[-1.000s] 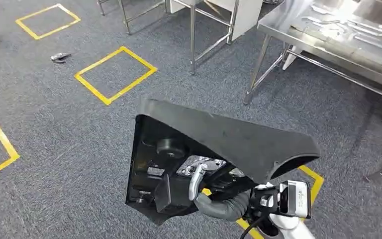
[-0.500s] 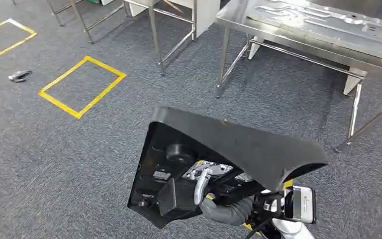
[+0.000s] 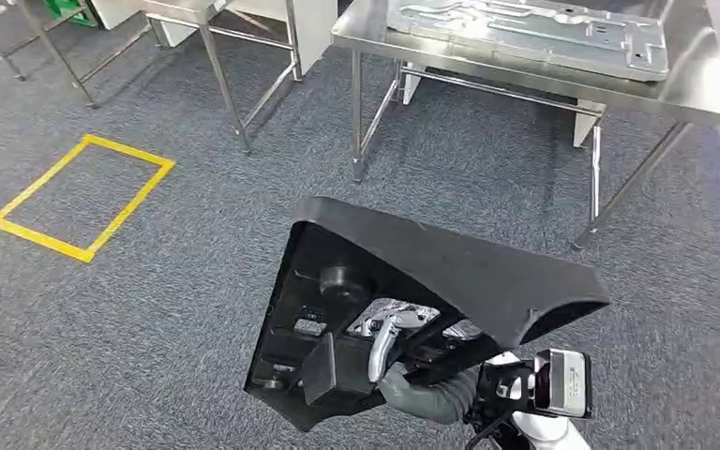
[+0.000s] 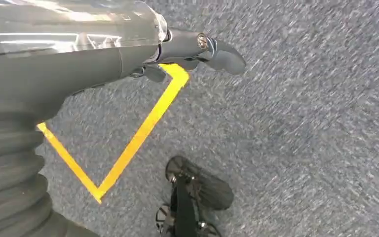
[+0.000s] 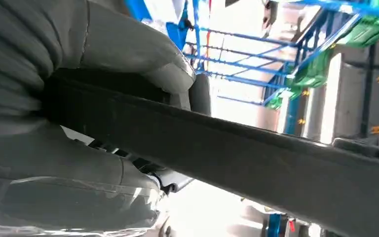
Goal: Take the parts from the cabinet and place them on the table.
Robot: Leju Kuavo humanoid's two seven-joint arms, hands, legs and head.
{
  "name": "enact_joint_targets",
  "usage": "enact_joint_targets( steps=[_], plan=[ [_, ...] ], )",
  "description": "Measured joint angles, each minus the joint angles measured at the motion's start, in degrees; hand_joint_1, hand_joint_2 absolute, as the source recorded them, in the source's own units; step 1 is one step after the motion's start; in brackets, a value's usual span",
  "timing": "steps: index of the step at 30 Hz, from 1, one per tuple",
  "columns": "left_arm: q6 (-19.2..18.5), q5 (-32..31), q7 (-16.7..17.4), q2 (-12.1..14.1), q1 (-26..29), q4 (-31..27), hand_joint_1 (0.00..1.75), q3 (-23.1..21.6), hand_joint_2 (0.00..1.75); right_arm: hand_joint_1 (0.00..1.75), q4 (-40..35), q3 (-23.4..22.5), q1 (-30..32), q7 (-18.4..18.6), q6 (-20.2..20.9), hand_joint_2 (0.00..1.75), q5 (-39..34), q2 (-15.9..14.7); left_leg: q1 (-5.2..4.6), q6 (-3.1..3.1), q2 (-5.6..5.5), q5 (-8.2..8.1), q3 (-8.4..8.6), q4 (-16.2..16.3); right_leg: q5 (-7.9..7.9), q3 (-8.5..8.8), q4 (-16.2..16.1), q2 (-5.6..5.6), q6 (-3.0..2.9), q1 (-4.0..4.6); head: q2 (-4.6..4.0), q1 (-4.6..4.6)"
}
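Observation:
A large black moulded part with ribs and fittings on its underside hangs in front of me over the carpet. My right hand grips it from below at its lower edge. In the right wrist view the thumb and fingers of that hand clamp the part's dark rim. The steel table stands ahead at the upper right, with a flat silver metal panel lying on it. My left hand hangs over the carpet with its fingers extended and holds nothing.
A steel frame stand is at the upper left, next to the table's legs. A yellow taped square marks the grey carpet on the left. Another yellow tape corner lies under my left hand.
The whole view has swung: the table and panel now sit nearer the top middle and the yellow squares have slid left. The black part stays held in my right hand.

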Motion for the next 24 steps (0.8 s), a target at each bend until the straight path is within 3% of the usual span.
enact_joint_targets(
  steps=[1, 2, 3, 5, 6, 7, 9, 10, 11, 14, 15, 16, 17, 18, 20, 21, 22, 24],
  plan=[
    [-0.04, 0.0, -0.02, -0.02, -0.22, 0.02, 0.0, 0.0, 1.75, 1.62, -0.11, -0.09, 0.2, -0.04, 0.0, 1.75, 0.0, -0.02, -0.07, 0.3, 0.82, 0.25, 0.33, -0.38, -0.66, -0.22, 0.86, -2.72, 0.09, 0.03, 0.0, 0.0],
    [-0.04, 0.0, -0.07, -0.02, -0.18, 0.02, 0.0, 0.0, 1.75, 1.62, -0.24, -0.13, 0.08, -0.09, 0.0, 1.75, -0.02, -0.13, -0.09, 0.71, 1.4, 0.28, 0.38, -0.54, -2.63, -1.5, 3.5, -5.55, 0.21, 0.11, 0.0, 0.62],
    [-0.04, 0.0, -0.09, -0.04, -0.07, 0.02, 0.0, 0.0, 1.75, 1.62, -0.24, -0.13, 0.1, -0.17, 0.0, 1.75, -0.07, -0.13, -0.2, 0.79, 2.11, 0.26, 0.34, -0.53, -4.97, -3.64, 7.81, -7.01, 0.46, -0.05, 0.0, 0.66],
    [-0.04, 0.0, -0.09, -0.04, 0.28, 0.02, 0.0, 0.02, 1.75, 1.62, -0.2, -0.13, 0.36, -0.2, 0.0, 1.75, -0.07, -0.26, -0.31, 0.86, 3.62, 0.13, 0.29, -0.48, -8.01, -7.58, 15.67, -7.8, 0.81, -0.35, 0.0, 0.66],
    [-0.04, 0.0, -0.11, -0.04, 0.34, 0.02, 0.0, 0.04, 1.75, 1.62, -0.13, -0.13, 0.47, -0.24, 0.13, 1.75, -0.07, -0.46, -0.3, 0.82, 4.43, 0.08, 0.3, -0.46, -7.77, -8.24, 16.98, -7.87, 0.99, -0.53, 0.0, 0.68],
    [-0.04, 0.0, -0.15, -0.04, 0.3, 0.02, 0.0, 0.07, 1.75, 1.62, -0.07, -0.13, 0.49, -0.24, 0.2, 1.75, -0.09, -0.52, -0.3, 0.75, 5.16, 0.0, 0.36, -0.46, -6.19, -7.39, 15.3, -8.04, 1.09, -0.69, 0.0, 0.68],
    [-0.04, 0.0, -0.2, -0.13, 0.16, 0.02, 0.0, 0.11, 1.75, 1.62, -0.07, -0.13, 0.4, -0.26, 0.22, 1.75, -0.11, -0.63, -0.28, 0.35, 6.39, -0.29, 0.64, -0.34, -1.46, -2.33, 6.08, -9.39, 0.97, -0.8, 0.0, 0.68],
    [-0.04, 0.0, -0.2, -0.15, 0.15, 0.02, 0.0, 0.15, 1.75, 1.62, -0.09, -0.13, 0.32, -0.26, 0.22, 1.75, -0.18, -0.66, -0.38, 0.06, 6.88, -0.5, 0.88, -0.22, 0.01, 0.39, 1.45, -11.97, 0.68, -0.59, 0.0, 0.68],
    [-0.04, 0.0, -0.24, -0.15, 0.21, 0.02, 0.0, 0.2, 1.75, 1.62, -0.07, -0.13, 0.11, -0.24, 0.22, 1.75, -0.24, -0.66, -0.88, -0.39, 7.34, -0.86, 0.87, 0.06, -0.92, 1.0, -0.08, -13.43, 0.37, 0.22, 0.0, 0.7],
    [-0.07, 0.0, -0.22, -0.24, 0.13, 0.02, 0.0, 0.33, 1.75, 1.62, -0.07, -0.13, 0.03, -0.17, 0.24, 1.75, -0.42, -0.7, -0.83, -1.35, 9.18, -1.0, 1.39, -0.26, -0.67, 0.44, 0.0, -11.05, -0.69, 0.46, 0.0, 0.57],
    [-0.07, 0.0, -0.22, -0.26, -0.08, 0.0, 0.0, 0.42, 1.75, 1.62, -0.09, -0.13, -0.03, -0.15, 0.35, 1.75, -0.44, -0.72, -0.81, -1.66, 9.81, -1.17, 1.59, -0.27, -0.41, 0.46, -0.39, -10.37, -1.12, 0.13, 0.0, 0.63],
    [-0.04, 0.0, -0.22, -0.31, -0.23, 0.02, 0.0, 0.48, 1.75, 1.62, -0.09, -0.13, -0.04, -0.13, 0.57, 1.75, -0.46, -0.7, -0.4, -2.06, 7.97, -1.86, 1.39, 0.45, -0.16, 0.76, -0.65, -9.84, -1.46, -0.21, 0.0, 0.57],
    [-0.07, 0.0, -0.22, -0.39, -0.2, 0.02, 0.0, 0.5, 1.75, 1.62, -0.09, -0.13, -0.38, -0.13, 0.68, 1.75, -0.55, -0.7, -0.35, -2.12, 5.14, -3.65, 0.46, 2.73, -0.12, 0.76, -0.73, -9.33, -1.88, -0.3, 0.0, 0.5],
    [-0.07, 0.0, -0.2, -0.44, -0.12, 0.02, 0.0, 0.52, 1.75, 1.62, -0.07, -0.13, -0.53, -0.11, 0.85, 1.75, -0.61, -0.63, -0.24, -2.2, 3.62, -6.1, -1.46, 6.98, -0.06, 0.71, -0.72, -8.79, -2.13, -0.27, 0.0, 0.33],
    [-0.07, 0.0, -0.2, -0.44, 0.31, 0.02, 0.0, 0.55, 1.75, 1.62, 0.11, -0.11, -0.53, -0.09, 1.05, 1.75, -0.63, -0.63, -0.26, -2.33, 2.67, -9.67, -5.9, 16.11, -0.07, 0.67, -0.67, -7.17, -2.28, -0.07, 0.0, 0.31],
    [-0.07, 0.0, -0.17, -0.5, 0.47, 0.02, 0.0, 0.55, 1.75, 1.62, 0.24, -0.11, -0.52, -0.07, 0.85, 1.75, -0.44, -0.63, -0.26, -2.31, 2.67, -9.66, -7.01, 17.99, -0.07, 0.67, -0.59, -6.43, -2.28, 0.0, 0.0, 0.31],
    [-0.11, 0.0, -0.17, -0.57, 0.52, 0.02, 0.0, 0.55, 1.75, 1.62, 0.33, -0.13, -0.59, -0.07, 0.74, 1.75, -0.17, -0.66, -0.27, -2.23, 2.64, -8.37, -6.93, 17.26, -0.08, 0.69, -0.46, -5.69, -2.27, 0.03, 0.0, 0.31],
    [-0.28, 0.0, -0.2, -0.61, 0.37, 0.02, 0.0, 0.61, 1.75, 1.62, 0.35, -0.13, -0.97, 0.09, 0.33, 1.75, 0.7, -0.66, -0.27, -1.85, 2.56, -2.95, -3.69, 9.15, -0.22, 0.78, -0.21, -4.94, -2.31, 0.06, 0.0, 0.31]
  ],
)
